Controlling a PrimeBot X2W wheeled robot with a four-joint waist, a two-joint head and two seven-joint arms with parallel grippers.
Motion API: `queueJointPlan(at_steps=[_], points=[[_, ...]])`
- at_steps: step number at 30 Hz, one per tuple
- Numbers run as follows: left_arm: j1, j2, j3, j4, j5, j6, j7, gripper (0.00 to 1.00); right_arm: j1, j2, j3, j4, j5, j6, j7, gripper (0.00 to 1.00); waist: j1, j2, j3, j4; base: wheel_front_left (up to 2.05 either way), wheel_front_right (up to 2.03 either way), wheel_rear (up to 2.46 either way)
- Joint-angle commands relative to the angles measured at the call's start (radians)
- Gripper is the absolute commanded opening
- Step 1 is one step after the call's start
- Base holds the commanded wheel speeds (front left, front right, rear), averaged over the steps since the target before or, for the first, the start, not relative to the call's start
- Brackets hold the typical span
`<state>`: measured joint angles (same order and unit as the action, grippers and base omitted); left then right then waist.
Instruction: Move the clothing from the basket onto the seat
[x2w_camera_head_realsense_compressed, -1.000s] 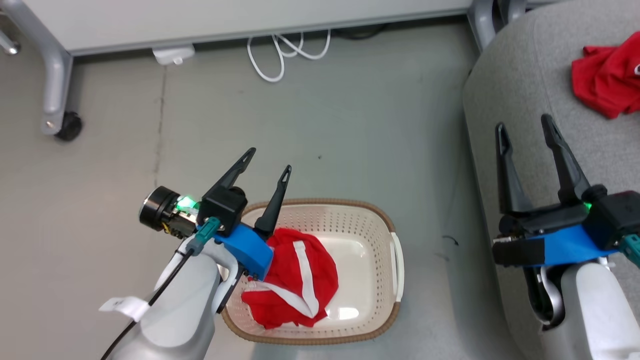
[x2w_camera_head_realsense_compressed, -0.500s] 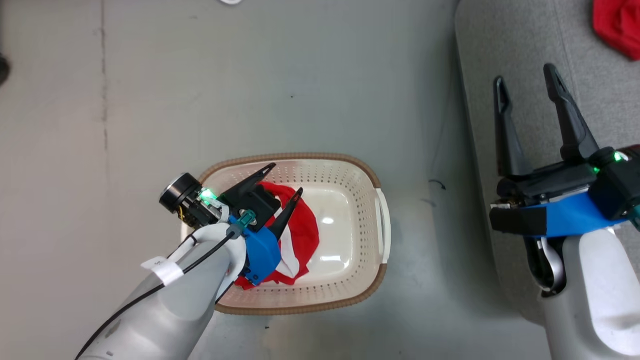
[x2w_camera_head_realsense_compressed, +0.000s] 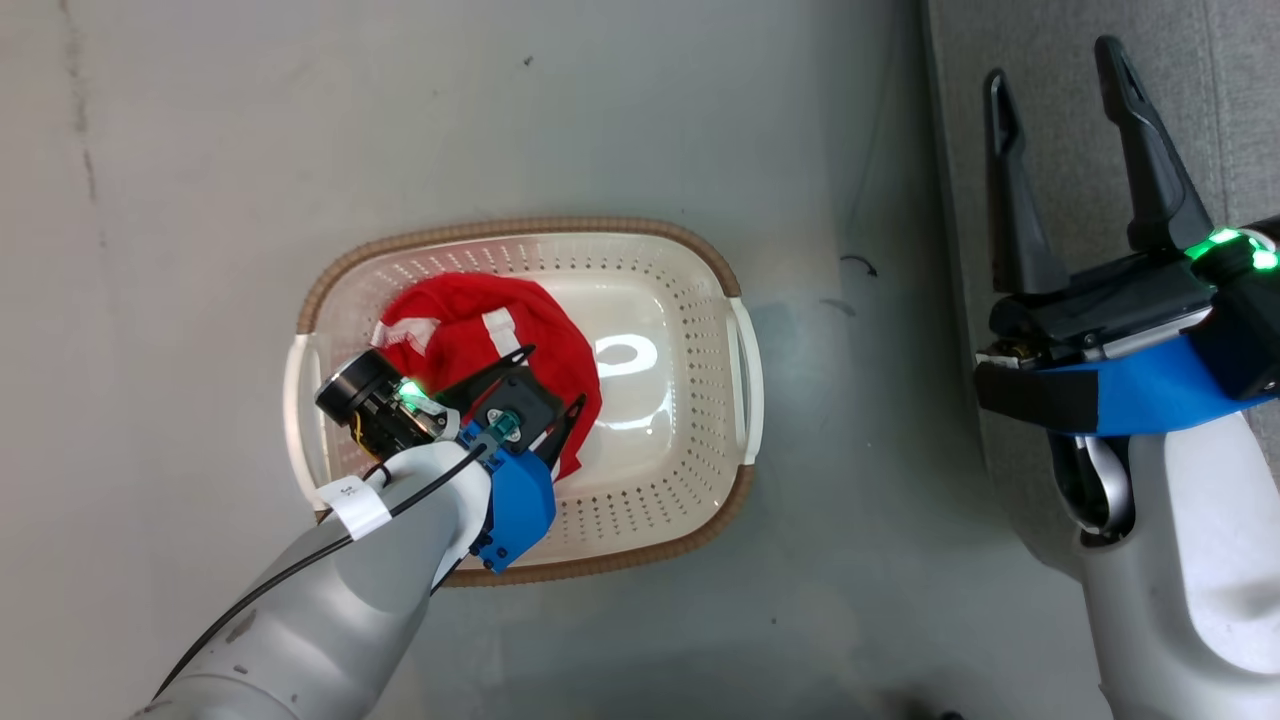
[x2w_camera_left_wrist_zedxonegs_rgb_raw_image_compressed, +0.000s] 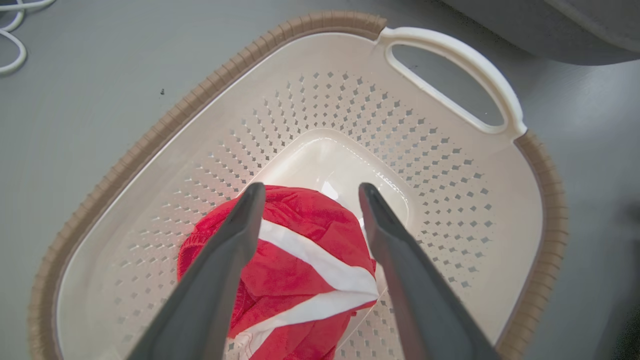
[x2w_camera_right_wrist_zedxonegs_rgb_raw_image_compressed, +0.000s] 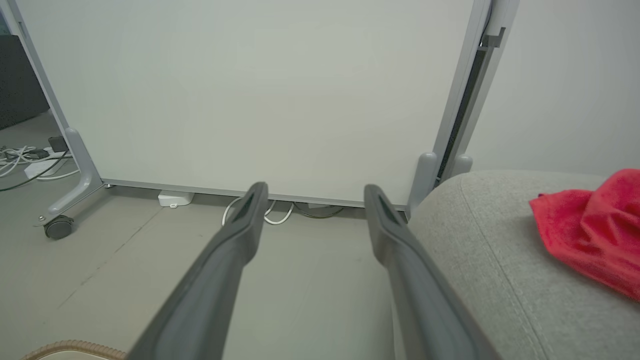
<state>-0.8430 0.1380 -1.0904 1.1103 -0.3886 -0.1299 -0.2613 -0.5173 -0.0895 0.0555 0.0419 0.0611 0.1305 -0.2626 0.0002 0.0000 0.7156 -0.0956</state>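
Observation:
A red garment with white stripes (x2w_camera_head_realsense_compressed: 480, 325) (x2w_camera_left_wrist_zedxonegs_rgb_raw_image_compressed: 305, 255) lies bunched in the left half of the cream basket (x2w_camera_head_realsense_compressed: 690, 270) (x2w_camera_left_wrist_zedxonegs_rgb_raw_image_compressed: 450, 210) on the floor. My left gripper (x2w_camera_head_realsense_compressed: 553, 377) (x2w_camera_left_wrist_zedxonegs_rgb_raw_image_compressed: 310, 190) is open and points down over the basket, its fingers still above the garment. My right gripper (x2w_camera_head_realsense_compressed: 1060, 70) (x2w_camera_right_wrist_zedxonegs_rgb_raw_image_compressed: 312, 190) is open and empty, held above the edge of the light-grey seat (x2w_camera_head_realsense_compressed: 1060, 180) (x2w_camera_right_wrist_zedxonegs_rgb_raw_image_compressed: 500, 260). A second red garment (x2w_camera_right_wrist_zedxonegs_rgb_raw_image_compressed: 595, 225) rests on the seat in the right wrist view.
The basket has white side handles (x2w_camera_head_realsense_compressed: 745, 375) (x2w_camera_left_wrist_zedxonegs_rgb_raw_image_compressed: 450, 65) and a brown rim. A white panel on a wheeled grey frame (x2w_camera_right_wrist_zedxonegs_rgb_raw_image_compressed: 250, 90) stands beyond, with white cables (x2w_camera_right_wrist_zedxonegs_rgb_raw_image_compressed: 270, 212) and a castor (x2w_camera_right_wrist_zedxonegs_rgb_raw_image_compressed: 57, 227) at its foot. Grey floor (x2w_camera_head_realsense_compressed: 300, 130) surrounds the basket.
The head camera has tilted down, shifting the whole picture. My left gripper has come down toward the red garment in the basket but is still above it. The right gripper stays open over the seat edge.

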Motion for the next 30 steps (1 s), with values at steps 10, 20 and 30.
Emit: queueJointPlan(at_steps=[10,20,30], points=[[-0.076,-0.006,-0.104,0.091,-0.103,-0.001,0.073,1.0,-0.046,0.004,-0.002,-0.038,-0.014,0.0,-0.003,1.0,-0.0002,0.0,0.121,-0.028,0.0,0.0,0.0],[-0.119,0.004,-0.152,0.086,-0.234,-0.001,0.243,1.0,-0.067,-0.004,-0.002,-0.079,-0.028,0.0,-0.003,1.0,-0.0002,0.0,0.203,-0.035,0.0,0.0,0.0],[-0.185,0.005,-0.169,0.134,-0.273,-0.001,0.32,1.0,-0.071,-0.006,-0.007,-0.13,-0.052,0.0,-0.003,1.0,-0.0002,0.0,0.272,-0.041,0.0,0.0,0.0]])
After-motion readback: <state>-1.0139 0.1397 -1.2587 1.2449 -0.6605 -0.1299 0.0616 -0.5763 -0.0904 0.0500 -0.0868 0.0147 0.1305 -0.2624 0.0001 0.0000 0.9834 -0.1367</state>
